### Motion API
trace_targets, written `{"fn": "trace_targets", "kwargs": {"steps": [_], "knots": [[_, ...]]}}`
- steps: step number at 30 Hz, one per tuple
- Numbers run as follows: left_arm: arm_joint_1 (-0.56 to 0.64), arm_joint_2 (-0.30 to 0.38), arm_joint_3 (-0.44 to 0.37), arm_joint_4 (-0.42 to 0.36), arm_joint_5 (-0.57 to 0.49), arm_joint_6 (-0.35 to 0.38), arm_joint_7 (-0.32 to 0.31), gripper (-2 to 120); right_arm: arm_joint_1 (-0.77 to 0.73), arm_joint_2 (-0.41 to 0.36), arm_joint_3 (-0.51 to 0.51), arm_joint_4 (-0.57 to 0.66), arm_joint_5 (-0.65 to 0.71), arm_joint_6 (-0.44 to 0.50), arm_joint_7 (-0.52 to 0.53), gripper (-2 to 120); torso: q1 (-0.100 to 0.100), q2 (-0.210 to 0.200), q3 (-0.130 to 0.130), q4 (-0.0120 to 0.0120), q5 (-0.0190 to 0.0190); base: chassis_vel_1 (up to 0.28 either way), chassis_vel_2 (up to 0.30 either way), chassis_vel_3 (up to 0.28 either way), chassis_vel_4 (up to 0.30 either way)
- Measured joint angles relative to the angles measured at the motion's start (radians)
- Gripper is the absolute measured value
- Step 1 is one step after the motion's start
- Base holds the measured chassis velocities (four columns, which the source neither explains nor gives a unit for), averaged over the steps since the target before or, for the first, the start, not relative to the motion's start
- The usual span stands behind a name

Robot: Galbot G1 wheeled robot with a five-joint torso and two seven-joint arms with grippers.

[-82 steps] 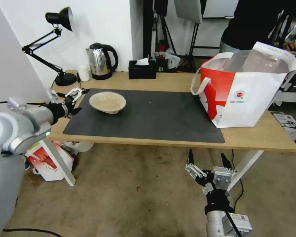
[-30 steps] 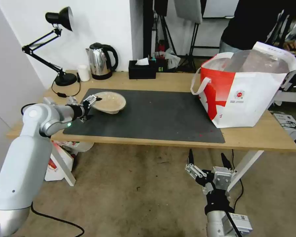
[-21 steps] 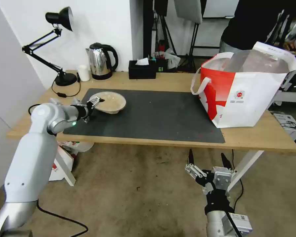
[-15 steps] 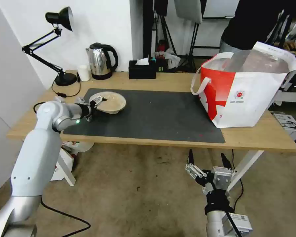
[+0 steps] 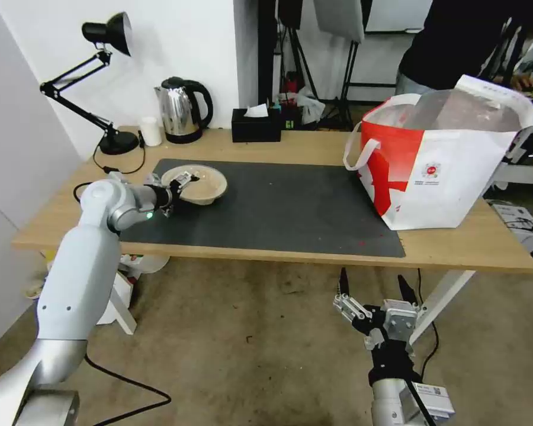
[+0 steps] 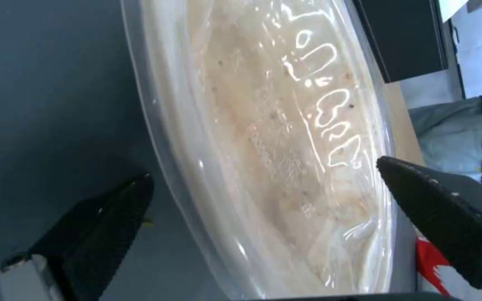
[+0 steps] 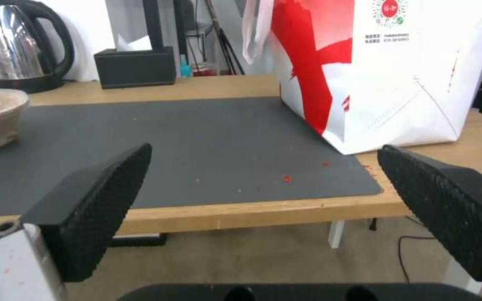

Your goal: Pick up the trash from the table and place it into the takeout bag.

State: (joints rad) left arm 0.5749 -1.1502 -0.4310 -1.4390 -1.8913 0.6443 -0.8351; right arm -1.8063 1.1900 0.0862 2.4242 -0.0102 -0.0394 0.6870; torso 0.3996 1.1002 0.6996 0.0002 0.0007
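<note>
- The shallow beige bowl (image 5: 195,184) sits upright at the left end of the dark grey mat (image 5: 278,207), which lies on the light-wood table (image 5: 468,242).
- In the left wrist view the shallow beige bowl (image 6: 274,138) has a glossy, pale inside with small dark specks and a thin smeared residue; no solid food can be made out in it.
- The left gripper (image 5: 181,182) is at the bowl's left rim. Its fingers are spread, one black finger (image 6: 104,225) outside the wall over the mat and the other over the bowl's inside, so the rim runs between them; neither pad is seen pressing on it.
- The takeout bag (image 5: 450,171), white with a red panel and a small round red logo, stands upright at the table's right end, only its left edge on the mat, well apart from the bowl. Its mouth gapes open and shows clear plastic; what it holds cannot be told.
- The right gripper (image 5: 373,296) is held in front of the table's front edge, higher than the table top, fingers spread wide and gripping nothing.
- Along the back edge stand a steel kettle (image 5: 183,109), a small white cup (image 5: 150,131), a black tissue box (image 5: 256,125) with a tissue poking out, and a black desk lamp (image 5: 103,83).
</note>
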Motion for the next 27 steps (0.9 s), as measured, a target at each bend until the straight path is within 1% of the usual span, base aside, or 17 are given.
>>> {"fn": "trace_targets", "kwargs": {"steps": [7,13,17,18,20,21,22,24,26,27], "knots": [[-0.01,-0.018,0.002,0.027,0.031,0.008,0.021,100,0.0,0.0,0.0,0.0,0.0,0.0,0.0,100,0.0,0.0,0.0,0.0004,0.0003,0.0,0.0,0.0,0.0],[-0.01,-0.03,0.006,0.031,0.057,0.008,0.032,99,0.0,0.0,0.0,0.0,0.0,0.0,0.0,100,0.0,0.0,0.0,0.0005,0.0002,0.0,0.0,0.0,0.0],[-0.012,-0.037,0.012,0.034,0.07,0.007,0.033,87,0.0,0.0,0.0,0.0,0.0,0.0,0.0,100,0.0,0.0,0.0,0.0008,-0.0002,0.0,0.0,0.0,0.0],[-0.012,-0.037,0.012,0.034,0.07,0.007,0.033,87,0.0,0.0,0.0,0.0,0.0,0.0,0.0,100,0.0,0.0,0.0,0.0008,-0.0002,0.0,0.0,0.0,0.0],[-0.014,-0.038,0.015,0.035,0.073,0.007,0.033,80,0.0,0.0,0.0,0.0,0.0,0.0,0.0,100,0.0,0.0,0.0,0.0003,-0.0004,0.0,0.0,0.0,0.0],[-0.015,-0.038,0.016,0.035,0.074,0.006,0.033,75,0.0,0.0,0.0,0.0,0.0,0.0,0.0,100,0.0,0.0,0.0,0.0003,-0.0005,0.0,0.0,0.0,0.0],[-0.015,-0.038,0.016,0.035,0.074,0.006,0.033,75,0.0,0.0,0.0,0.0,0.0,0.0,0.0,100,0.0,0.0,0.0,0.0003,-0.0005,0.0,0.0,0.0,0.0],[-0.015,-0.037,0.018,0.036,0.076,0.006,0.033,64,0.0,0.0,0.0,0.0,0.0,0.0,0.0,100,0.0,0.0,0.001,0.0,-0.0006,0.0,0.0,0.0,0.0],[-0.013,-0.034,0.018,0.035,0.077,0.005,0.033,56,0.0,0.0,0.0,0.0,0.0,0.0,0.0,100,0.001,0.0,0.001,-0.0002,-0.0007,0.0,0.0,0.0,0.0],[-0.013,-0.034,0.018,0.035,0.077,0.005,0.033,56,0.0,0.0,0.0,0.0,0.0,0.0,0.0,100,0.001,0.0,0.001,-0.0002,-0.0007,0.0,0.0,0.0,0.0]]}}
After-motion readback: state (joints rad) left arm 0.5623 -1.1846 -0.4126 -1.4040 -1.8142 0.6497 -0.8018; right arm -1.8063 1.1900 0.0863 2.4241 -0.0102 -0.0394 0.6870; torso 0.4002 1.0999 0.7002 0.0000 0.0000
